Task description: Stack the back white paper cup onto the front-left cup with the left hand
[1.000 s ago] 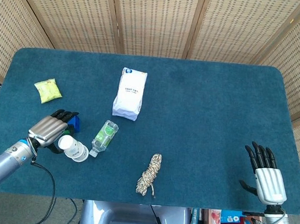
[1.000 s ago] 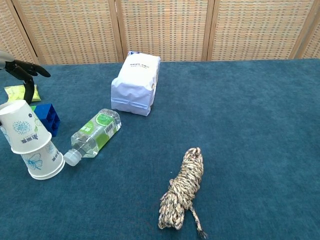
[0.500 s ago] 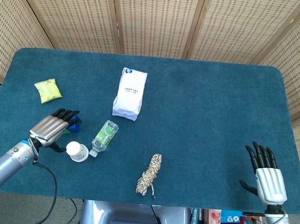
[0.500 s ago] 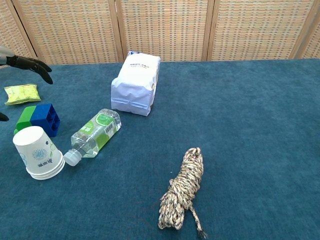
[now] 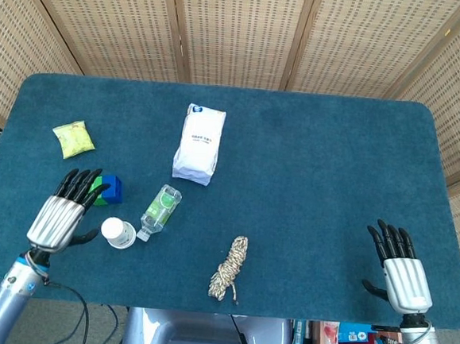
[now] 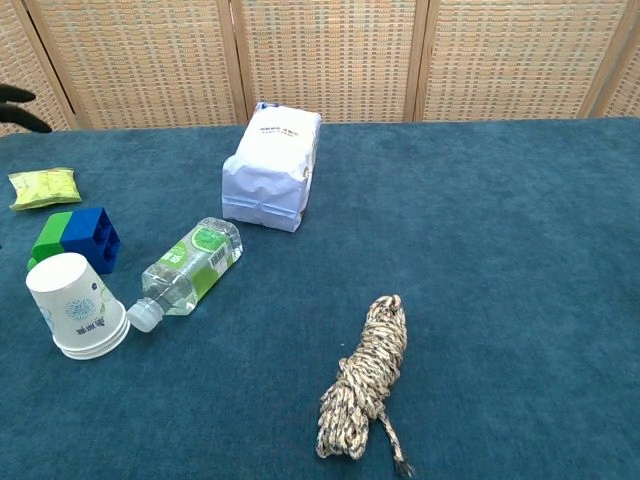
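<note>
the left hand (image 5: pixel 57 220) is hanging beside the stack, fingers spread and holding nothing. the white cup (image 6: pixel 70 296) is sitting nested over the front-left cup (image 6: pixel 95 343), apparently stacked. the right hand (image 5: pixel 403 273) is hovering open, idle, far right.

Left front corner crowded: stacked cups (image 6: pixel 76 318) upside down, blue-green block (image 6: pixel 76 238) just behind, tipped bottle (image 6: pixel 188 269) just right of them. Left hand (image 5: pixel 57 217) beside cups, fingers spread. White bag (image 5: pixel 199 142) mid-table, yellow packet (image 5: pixel 73 138) far left, rope bundle (image 5: pixel 229 268) near front edge. Right half of table (image 5: pixel 333 180) bare carpet, wide open out to right hand (image 5: pixel 401 272).
</note>
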Tool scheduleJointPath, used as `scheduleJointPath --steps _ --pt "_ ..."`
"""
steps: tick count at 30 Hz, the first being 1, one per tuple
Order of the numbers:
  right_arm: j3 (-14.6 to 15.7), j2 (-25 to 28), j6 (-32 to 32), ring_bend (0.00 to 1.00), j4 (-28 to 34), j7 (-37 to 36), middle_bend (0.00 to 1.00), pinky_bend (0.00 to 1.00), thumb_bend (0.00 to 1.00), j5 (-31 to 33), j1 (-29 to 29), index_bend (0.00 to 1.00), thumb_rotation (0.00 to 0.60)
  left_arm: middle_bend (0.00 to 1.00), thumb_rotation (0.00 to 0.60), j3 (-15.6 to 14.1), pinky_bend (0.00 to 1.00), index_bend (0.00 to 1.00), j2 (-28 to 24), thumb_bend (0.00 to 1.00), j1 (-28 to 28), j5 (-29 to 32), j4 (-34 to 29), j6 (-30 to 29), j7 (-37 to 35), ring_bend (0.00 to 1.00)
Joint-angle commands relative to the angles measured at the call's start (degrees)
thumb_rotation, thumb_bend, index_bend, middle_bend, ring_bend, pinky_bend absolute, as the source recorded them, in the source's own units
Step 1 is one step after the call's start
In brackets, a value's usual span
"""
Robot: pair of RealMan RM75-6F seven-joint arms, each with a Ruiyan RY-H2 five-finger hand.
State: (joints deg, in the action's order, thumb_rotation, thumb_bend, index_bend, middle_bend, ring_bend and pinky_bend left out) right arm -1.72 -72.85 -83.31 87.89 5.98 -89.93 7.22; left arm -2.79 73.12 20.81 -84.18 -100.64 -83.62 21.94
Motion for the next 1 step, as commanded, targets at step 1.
scheduleJointPath --steps 1 --pt "0.04 -0.04 0.02 0.0 -0.1 -0.08 0.0 0.0 0.04 0.0 0.0 0.0 0.6 0.0 0.6 -1.91 0.0 0.14 5.94 0.21 -5.02 -4.14 5.75 -5.76 2.26 0.0"
